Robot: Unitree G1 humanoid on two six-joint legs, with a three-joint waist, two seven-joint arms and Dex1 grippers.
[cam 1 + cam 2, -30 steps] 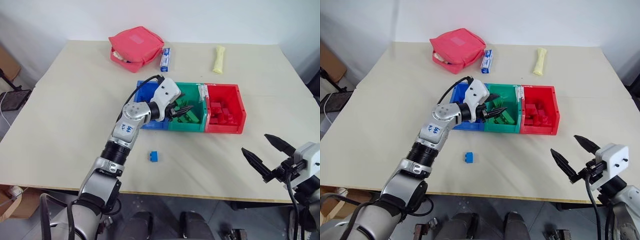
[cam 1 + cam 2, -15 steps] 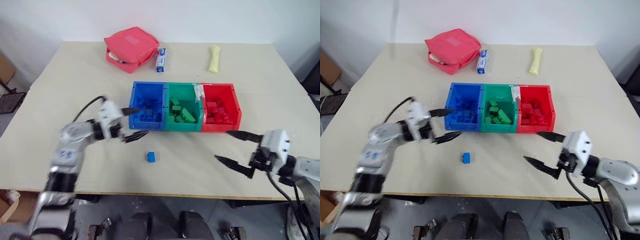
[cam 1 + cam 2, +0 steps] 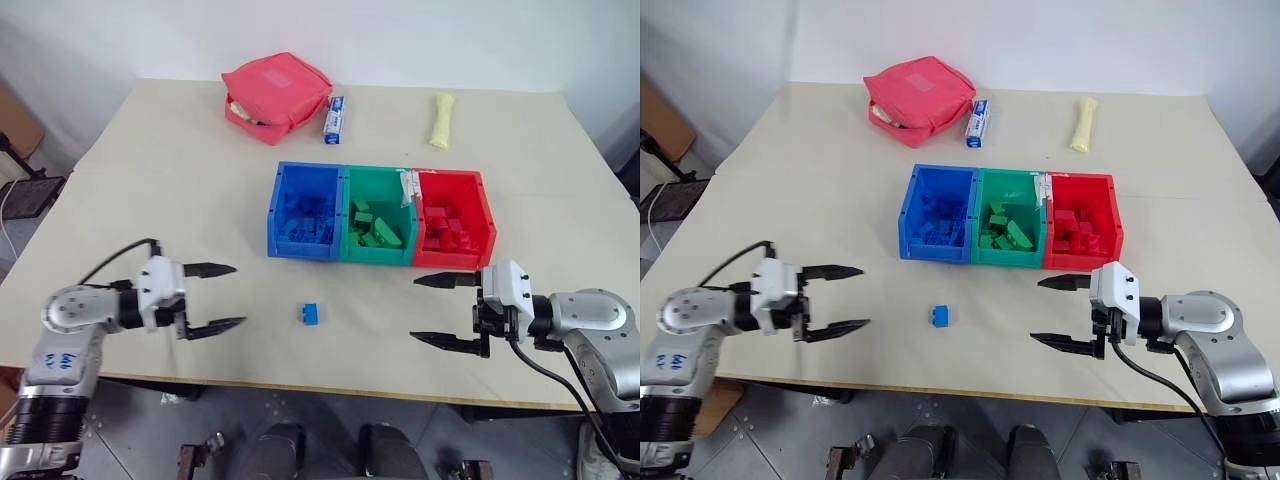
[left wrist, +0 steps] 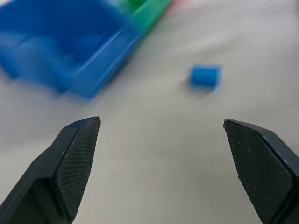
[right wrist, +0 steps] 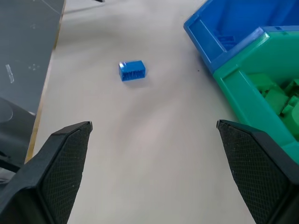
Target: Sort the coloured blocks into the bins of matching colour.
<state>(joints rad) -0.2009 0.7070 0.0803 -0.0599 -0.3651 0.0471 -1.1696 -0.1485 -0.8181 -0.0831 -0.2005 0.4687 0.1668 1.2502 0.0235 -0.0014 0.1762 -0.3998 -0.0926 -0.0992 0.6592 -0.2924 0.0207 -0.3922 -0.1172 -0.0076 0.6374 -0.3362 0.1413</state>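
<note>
Bins: blue bin (image 3: 304, 212), green bin (image 3: 377, 215) and red bin (image 3: 454, 219) stand joined in a row mid-table (image 3: 150, 190), each already holding bricks of its own colour.
Pouch: red pouch (image 3: 275, 87) at the far edge, well apart from the bins; not part of the sort.
Left gripper: left gripper (image 3: 213, 297) hangs over the near left of the table, fingers spread wide, holding and touching nothing.
Right gripper: right gripper (image 3: 442, 310) hangs near the front of the red bin, fingers likewise wide apart, empty.
Blue brick: blue brick (image 3: 311, 313) lies alone on the bare table, in front of the blue bin and apart from it, between the two grippers.
Handling: likely light, rigid plastic with smooth flat sides, so it should not deform but could skid or pop out under an off-centre pinch.
Where to grip: I would close on two opposite flat sides, low and centred, from above.
Remaining: judging by the table, this brick is the last loose one; it belongs in the blue bin.
</note>
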